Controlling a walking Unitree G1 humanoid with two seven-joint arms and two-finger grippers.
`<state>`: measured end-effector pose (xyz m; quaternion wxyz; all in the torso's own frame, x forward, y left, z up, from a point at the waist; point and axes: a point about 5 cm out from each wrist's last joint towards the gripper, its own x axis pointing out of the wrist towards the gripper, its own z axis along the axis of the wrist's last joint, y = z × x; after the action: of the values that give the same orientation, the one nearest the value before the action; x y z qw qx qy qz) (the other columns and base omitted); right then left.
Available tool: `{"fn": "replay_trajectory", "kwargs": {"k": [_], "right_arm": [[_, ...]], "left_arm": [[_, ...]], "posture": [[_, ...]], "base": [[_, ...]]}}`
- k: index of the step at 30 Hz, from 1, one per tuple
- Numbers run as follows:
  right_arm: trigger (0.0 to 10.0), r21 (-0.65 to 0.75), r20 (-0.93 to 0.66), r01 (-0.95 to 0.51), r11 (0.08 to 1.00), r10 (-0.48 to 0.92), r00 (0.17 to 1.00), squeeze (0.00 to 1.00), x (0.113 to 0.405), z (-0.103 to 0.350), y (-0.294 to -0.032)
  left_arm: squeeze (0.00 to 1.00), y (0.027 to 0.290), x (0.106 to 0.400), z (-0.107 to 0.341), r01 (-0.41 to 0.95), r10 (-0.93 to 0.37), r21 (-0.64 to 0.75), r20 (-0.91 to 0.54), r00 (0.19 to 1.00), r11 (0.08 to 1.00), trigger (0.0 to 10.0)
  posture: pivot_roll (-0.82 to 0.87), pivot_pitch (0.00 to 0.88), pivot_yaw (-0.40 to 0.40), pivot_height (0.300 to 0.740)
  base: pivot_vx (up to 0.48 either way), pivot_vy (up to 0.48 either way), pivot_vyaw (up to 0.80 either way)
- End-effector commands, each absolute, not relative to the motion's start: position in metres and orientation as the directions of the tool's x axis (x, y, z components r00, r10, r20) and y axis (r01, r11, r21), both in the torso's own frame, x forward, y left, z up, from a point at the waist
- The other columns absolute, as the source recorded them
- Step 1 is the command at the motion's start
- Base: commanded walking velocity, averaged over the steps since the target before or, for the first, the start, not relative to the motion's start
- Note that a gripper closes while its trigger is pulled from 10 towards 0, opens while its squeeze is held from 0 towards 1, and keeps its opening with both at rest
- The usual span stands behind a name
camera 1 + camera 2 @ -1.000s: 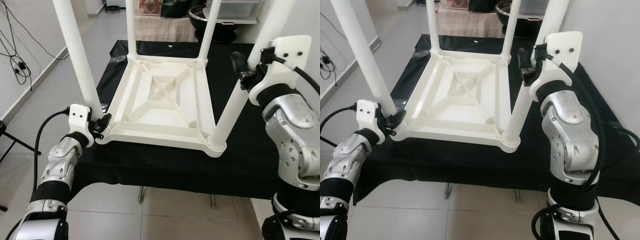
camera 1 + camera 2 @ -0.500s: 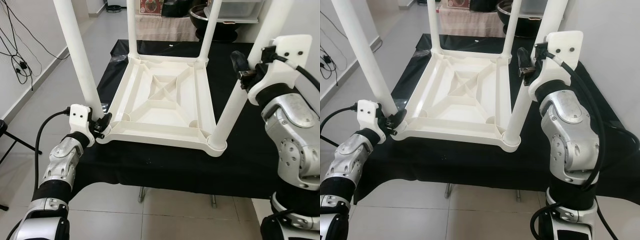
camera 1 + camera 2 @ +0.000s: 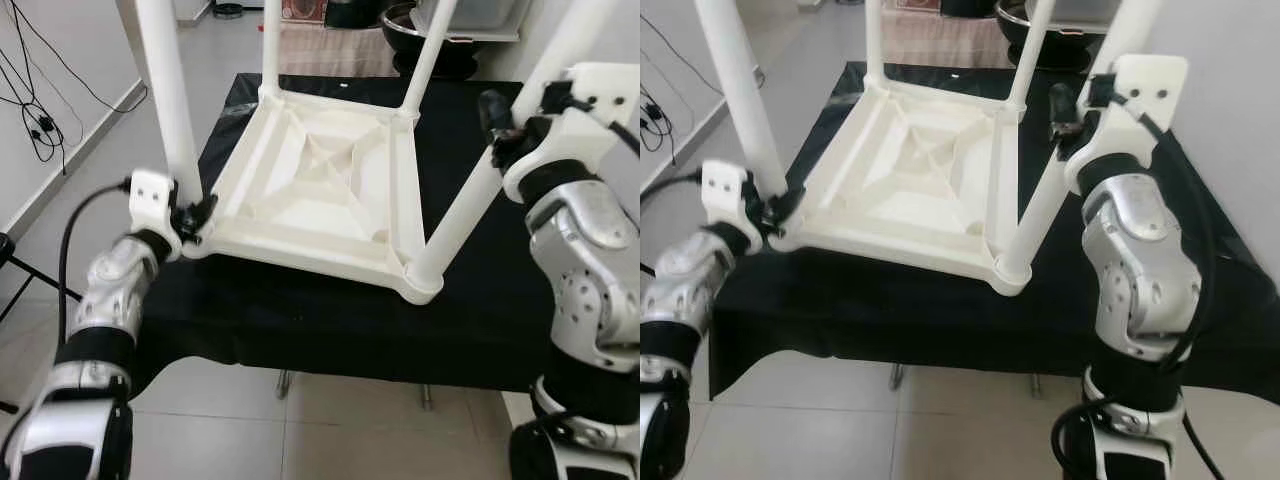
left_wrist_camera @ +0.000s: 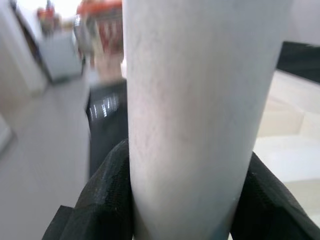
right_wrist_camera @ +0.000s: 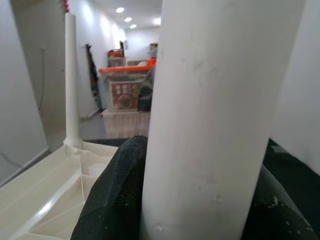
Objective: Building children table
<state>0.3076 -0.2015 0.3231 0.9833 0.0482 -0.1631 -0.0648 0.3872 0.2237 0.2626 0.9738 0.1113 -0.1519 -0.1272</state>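
A white plastic children's table [image 3: 330, 190] lies upside down on a black-covered table [image 3: 300, 320], with its legs pointing up. My left gripper [image 3: 195, 215] is shut on the near-left leg [image 3: 170, 100] just above its socket. The left wrist view has that leg [image 4: 195, 115] pressed between the black fingers [image 4: 105, 200]. My right gripper [image 3: 497, 135] is shut on the near-right leg [image 3: 470, 215] about halfway up. In the right wrist view this leg [image 5: 215, 115] sits between the fingers [image 5: 115, 200], with a far leg [image 5: 71, 80] behind.
The black cloth hangs over the near edge, with tiled floor [image 3: 330, 430] below. Cables [image 3: 40, 110] hang at the left by the wall. A dark bowl [image 3: 420, 25] and storage boxes stand behind the table.
My left gripper and the near-left corner it holds have risen and shifted slightly away, so the white table now looks tilted. The right gripper keeps its hold. The view has shifted a little.
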Motion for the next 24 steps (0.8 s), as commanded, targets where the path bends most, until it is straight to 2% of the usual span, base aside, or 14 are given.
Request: {"fn": "replay_trajectory", "kwargs": {"k": [1,2,4,6,7,11,13,17,19,24], "right_arm": [[10.0,0.149,0.087,0.343,0.928,-0.357,0.93,0.0,0.321,0.278,-0.235],[10.0,0.149,0.087,0.343,0.928,-0.357,0.93,0.0,0.321,0.278,-0.235],[10.0,0.203,0.014,0.371,0.906,-0.382,0.924,0.0,0.33,0.265,-0.23],[10.0,0.203,0.014,0.371,0.906,-0.382,0.924,0.0,0.33,0.265,-0.23],[10.0,0.259,-0.074,0.394,0.882,-0.388,0.918,0.0,0.343,0.248,-0.217],[10.0,0.3,-0.171,0.42,0.857,-0.385,0.907,0.0,0.353,0.231,-0.204],[10.0,0.348,-0.352,0.448,0.823,-0.327,0.877,0.0,0.365,0.198,-0.177],[10.0,0.372,-0.427,0.465,0.804,-0.297,0.854,0.0,0.367,0.184,-0.166],[10.0,0.396,-0.504,0.502,0.769,-0.275,0.819,0.0,0.365,0.166,-0.158],[10.0,0.382,-0.56,0.549,0.743,-0.287,0.777,0.0,0.359,0.147,-0.159]], "left_arm": [[0.0,0.236,0.365,0.386,0.101,-0.279,0.306,0.62,0.733,0.947,10.0],[0.0,0.236,0.365,0.386,0.101,-0.279,0.306,0.62,0.733,0.947,10.0],[0.0,0.224,0.36,0.422,0.122,-0.355,0.379,0.64,0.681,0.917,10.0],[0.0,0.224,0.36,0.422,0.122,-0.355,0.379,0.64,0.681,0.917,10.0],[0.0,0.207,0.357,0.453,0.145,-0.436,0.457,0.633,0.64,0.877,10.0],[0.0,0.193,0.354,0.475,0.157,-0.49,0.514,0.618,0.615,0.844,10.0],[0.0,0.17,0.35,0.501,0.163,-0.555,0.586,0.586,0.59,0.793,10.0],[0.0,0.16,0.348,0.51,0.169,-0.578,0.61,0.573,0.581,0.774,10.0],[0.0,0.146,0.348,0.514,0.185,-0.616,0.646,0.542,0.572,0.74,10.0],[0.0,0.127,0.348,0.514,0.227,-0.668,0.679,0.503,0.549,0.698,10.0]], "posture": [[-0.01,0.088,-0.012,0.74],[-0.01,0.088,-0.012,0.74],[0.01,0.084,0.001,0.74],[0.01,0.084,0.001,0.74],[0.04,0.075,0.024,0.74],[0.05,0.073,0.036,0.74],[0.08,0.068,0.059,0.74],[0.08,0.068,0.065,0.74],[0.09,0.07,0.079,0.74],[0.08,0.073,0.098,0.74]], "base": [[0.0,0.0,0.0],[0.0,0.0,0.0],[0.0,0.0,0.0],[0.0,0.0,0.0],[0.0,0.0,0.0],[0.0,0.0,0.0],[0.0,0.0,0.0],[0.0,0.0,0.0],[0.0,0.0,0.0],[0.0,0.0,0.0]]}}
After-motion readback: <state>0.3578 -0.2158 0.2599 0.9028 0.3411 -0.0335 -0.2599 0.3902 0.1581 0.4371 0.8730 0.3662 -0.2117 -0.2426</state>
